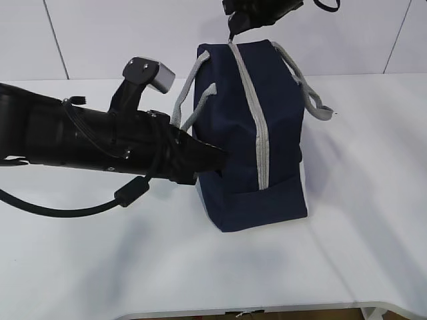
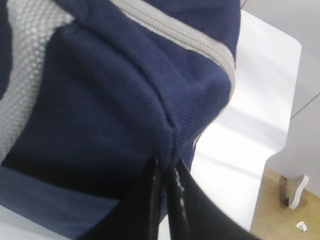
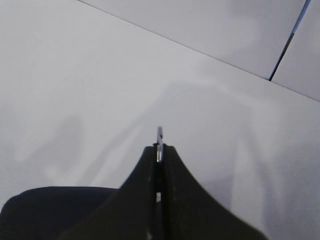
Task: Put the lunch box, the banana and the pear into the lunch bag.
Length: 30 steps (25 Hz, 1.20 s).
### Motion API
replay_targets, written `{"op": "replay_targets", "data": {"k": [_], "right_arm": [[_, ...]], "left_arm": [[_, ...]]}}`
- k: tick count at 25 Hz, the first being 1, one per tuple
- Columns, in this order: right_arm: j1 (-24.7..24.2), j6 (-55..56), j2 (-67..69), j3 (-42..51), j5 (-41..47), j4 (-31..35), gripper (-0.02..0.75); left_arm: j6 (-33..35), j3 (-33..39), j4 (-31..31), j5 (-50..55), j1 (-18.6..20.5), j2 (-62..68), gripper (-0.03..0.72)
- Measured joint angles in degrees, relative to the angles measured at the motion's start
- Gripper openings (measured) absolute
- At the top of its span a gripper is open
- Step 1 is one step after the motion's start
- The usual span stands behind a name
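Surroundings: white panelled wall (image 1: 100, 33) with dark seams behind; a strip of wooden floor (image 2: 280, 210) shows past the edge in the left wrist view.
Worktop (image 1: 200, 267): white, matte, carrying the single bag near its middle.
Lunch bag (image 1: 250, 133): navy fabric, boxy, standing upright on the worktop; the grey zipper (image 1: 257, 113) runs over its top and down the near end and appears closed along its visible length.
Handles (image 1: 190, 93): grey webbing — one loop hangs out on the left side, the other (image 1: 310, 93) on the right.
Left arm (image 1: 87, 137): black, reaching in level from the left, cable looping beneath it.
Left tool (image 2: 164, 167): fingers (image 2: 152, 195) pressed together, pinching a fold of the bag's navy fabric at a seam on its left side.
Right tool (image 3: 159, 150): at the top of the exterior view, above the bag's far end; fingers together, clamped on a small metal piece at their tips — seemingly the zipper pull (image 3: 159, 136), though it is too small to be certain.
Lunch box, banana, pear: not visible in any view.
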Motion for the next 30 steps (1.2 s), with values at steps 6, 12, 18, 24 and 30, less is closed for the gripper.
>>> {"op": "replay_targets", "data": {"k": [6,12,18,24,30], "right_arm": [[0.0,0.34,0.97,0.0,-2.02,0.0,0.018],[0.0,0.34,1.08,0.0,-1.77,-1.43,0.018],[0.0,0.34,1.08,-1.33,4.28,-8.1,0.018],[0.0,-2.7,0.98,-1.82,13.53,-12.22,0.018],[0.0,-3.3,-0.47,-2.04,15.63,-9.13,0.018]], "left_arm": [[0.0,0.33,-0.46,-0.09,0.0,0.0,-0.015],[0.0,0.33,-0.46,-0.47,0.0,0.0,-0.015],[0.21,0.53,-0.12,-0.56,3.15,0.0,-0.015],[0.21,0.56,0.41,-0.68,9.08,0.0,-0.015],[0.42,-2.01,1.4,-2.26,13.58,0.0,-0.015]]}}
